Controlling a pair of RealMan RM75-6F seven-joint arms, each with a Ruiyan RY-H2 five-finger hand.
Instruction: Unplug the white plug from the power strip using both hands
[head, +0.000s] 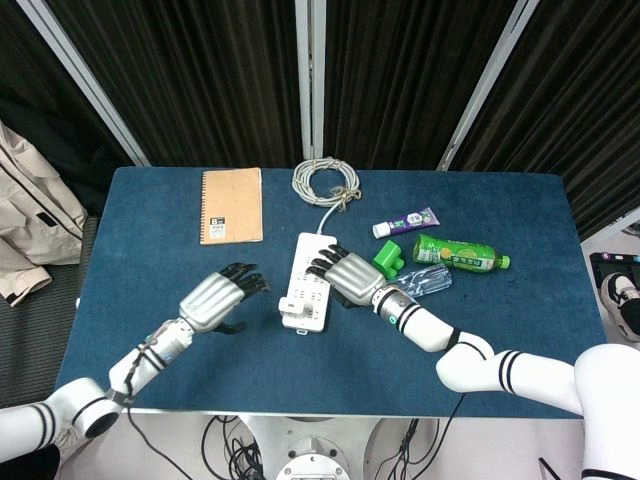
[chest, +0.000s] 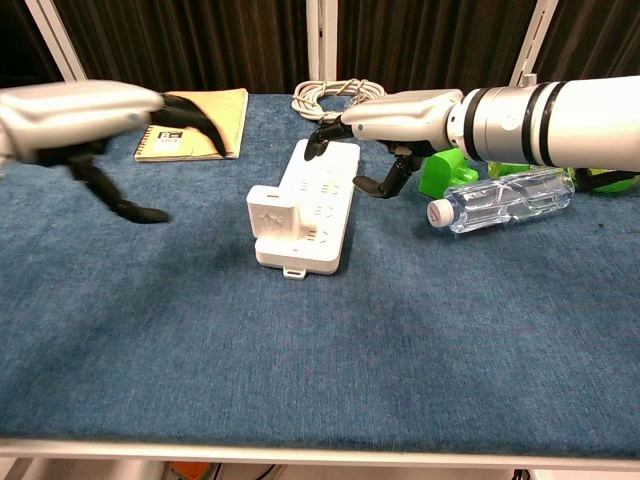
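The white power strip (head: 312, 268) (chest: 322, 193) lies lengthwise at mid-table, and the white plug (head: 291, 311) (chest: 271, 215) stands in its near end. My left hand (head: 218, 299) (chest: 88, 118) hovers a short way left of the plug, fingers spread and pointing at it, holding nothing. My right hand (head: 347, 273) (chest: 402, 118) reaches in from the right, fingers spread over the far half of the strip and thumb beside its right edge. I cannot tell whether those fingers touch the strip.
A tan notebook (head: 231, 205) (chest: 193, 123) lies at the back left. The strip's coiled cable (head: 326, 181) (chest: 340, 100) sits behind it. Right of the strip are a green block (head: 386, 259), a clear bottle (head: 415, 283) (chest: 505, 200), a green bottle (head: 460, 254) and a tube (head: 405, 224).
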